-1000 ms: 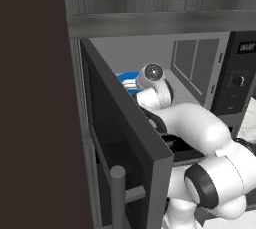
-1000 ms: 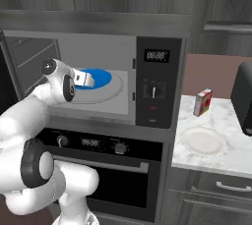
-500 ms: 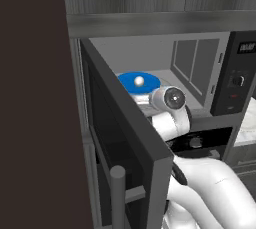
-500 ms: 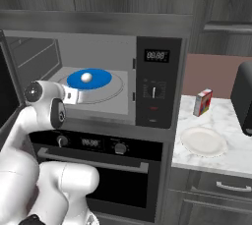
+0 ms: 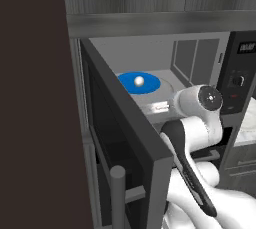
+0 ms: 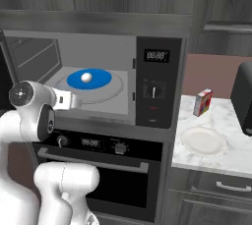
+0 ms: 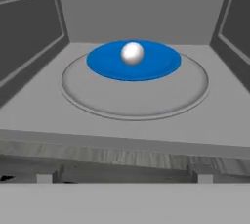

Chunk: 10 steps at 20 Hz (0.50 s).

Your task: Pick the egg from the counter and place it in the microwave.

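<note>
White egg on blue plate inside microwave; tool outside, spread unreadable

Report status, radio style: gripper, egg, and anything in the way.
Gripper outside the microwave, state unclear. Egg sits on the blue plate on the turntable. Door open; nothing blocking.

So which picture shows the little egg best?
The hand view: the egg sits big and clear on the blue plate, seen straight on. In the left base view it is a tiny white dot, and the right base view also shows it small.
</note>
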Tool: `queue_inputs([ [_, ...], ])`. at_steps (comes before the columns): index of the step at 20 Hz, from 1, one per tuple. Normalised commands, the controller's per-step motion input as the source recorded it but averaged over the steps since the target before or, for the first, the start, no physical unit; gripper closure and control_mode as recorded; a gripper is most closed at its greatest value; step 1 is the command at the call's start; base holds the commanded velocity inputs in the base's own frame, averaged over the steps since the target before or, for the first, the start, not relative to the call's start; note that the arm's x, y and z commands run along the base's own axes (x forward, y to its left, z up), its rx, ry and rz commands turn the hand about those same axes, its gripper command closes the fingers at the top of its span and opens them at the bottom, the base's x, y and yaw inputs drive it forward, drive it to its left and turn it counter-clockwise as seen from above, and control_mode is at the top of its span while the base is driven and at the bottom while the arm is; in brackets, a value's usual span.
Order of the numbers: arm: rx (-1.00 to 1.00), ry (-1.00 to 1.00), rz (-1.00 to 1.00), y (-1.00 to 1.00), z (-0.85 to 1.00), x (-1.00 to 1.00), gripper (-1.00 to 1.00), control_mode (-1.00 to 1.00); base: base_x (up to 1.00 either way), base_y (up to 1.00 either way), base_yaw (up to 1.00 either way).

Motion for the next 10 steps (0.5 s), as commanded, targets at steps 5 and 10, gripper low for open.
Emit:
queue_inputs([
  [5,0.0,0.17,0.08,0.0,0.18,-1.0,-1.0,-1.0,0.0,0.0,0.0],
  [10,0.0,0.0,0.01,-0.04,-0.02,-1.0,-1.0,-1.0,0.0,0.0,0.0],
])
